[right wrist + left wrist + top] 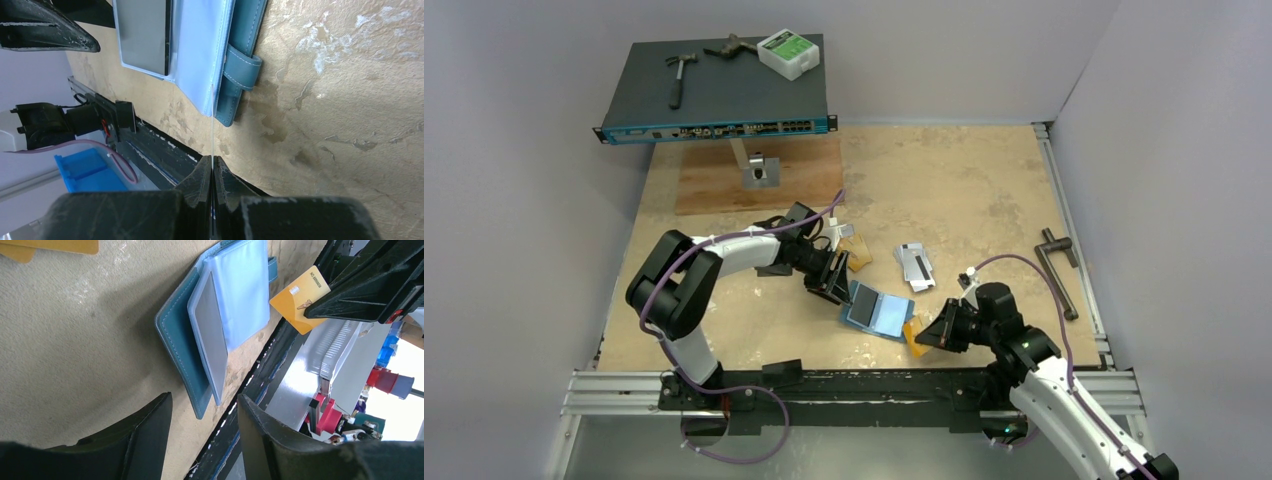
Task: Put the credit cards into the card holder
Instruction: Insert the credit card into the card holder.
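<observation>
The teal card holder (pixel 876 310) lies open on the table, with a silver-grey card (pixel 210 330) in its clear left pocket. My left gripper (pixel 832 285) hangs open just off the holder's upper-left corner, nothing between its fingers (pixel 150 430). My right gripper (pixel 927 335) is shut on an orange credit card (pixel 913 337), held on edge at the holder's right side by the strap (pixel 240 70). In the right wrist view that card (pixel 213 125) shows as a thin line. Loose silver cards (pixel 914 265) and orange cards (pixel 859 258) lie behind the holder.
A network switch (pixel 714 95) on a wooden block stands at the back left, carrying a hammer (pixel 681 75) and a white box (pixel 789 52). A black handle tool (pixel 1059 270) lies at the right edge. The metal rail (pixel 854 390) runs along the front.
</observation>
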{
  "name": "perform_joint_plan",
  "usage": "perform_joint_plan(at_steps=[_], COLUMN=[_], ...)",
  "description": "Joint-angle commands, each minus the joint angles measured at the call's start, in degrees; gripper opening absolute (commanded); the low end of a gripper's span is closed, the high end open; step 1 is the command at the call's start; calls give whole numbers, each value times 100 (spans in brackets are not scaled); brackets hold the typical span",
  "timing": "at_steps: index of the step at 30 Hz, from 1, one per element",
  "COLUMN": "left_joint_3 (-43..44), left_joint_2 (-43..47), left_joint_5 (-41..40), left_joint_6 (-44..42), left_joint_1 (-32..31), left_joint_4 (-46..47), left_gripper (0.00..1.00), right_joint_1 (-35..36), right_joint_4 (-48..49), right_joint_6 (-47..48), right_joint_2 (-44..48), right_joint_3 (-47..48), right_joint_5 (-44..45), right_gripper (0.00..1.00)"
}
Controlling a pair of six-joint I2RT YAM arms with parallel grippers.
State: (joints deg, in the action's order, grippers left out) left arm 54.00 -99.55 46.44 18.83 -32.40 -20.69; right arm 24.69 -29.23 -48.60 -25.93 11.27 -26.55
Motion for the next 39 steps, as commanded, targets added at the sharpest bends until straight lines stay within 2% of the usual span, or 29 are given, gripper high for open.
perform_joint_plan(at_steps=[1, 28, 39], left_joint_3=[178, 184, 190], left_joint_2=[76, 107, 120], left_joint_5=[103, 147, 147], left_joint_6=[-47, -46, -55], left_joint_1=[-25, -23, -12], left_joint_4=[12, 12, 3], left_gripper=[50, 49, 48], right_joint_1=[-13, -14, -12], right_joint_4=[-4, 170, 757], right_joint_6=[172, 240, 97], right_joint_2=[-36, -130, -239], right_joint_3=[156, 157, -12], right_joint_5=[-54, -171, -430], right_gripper=[0, 0, 0])
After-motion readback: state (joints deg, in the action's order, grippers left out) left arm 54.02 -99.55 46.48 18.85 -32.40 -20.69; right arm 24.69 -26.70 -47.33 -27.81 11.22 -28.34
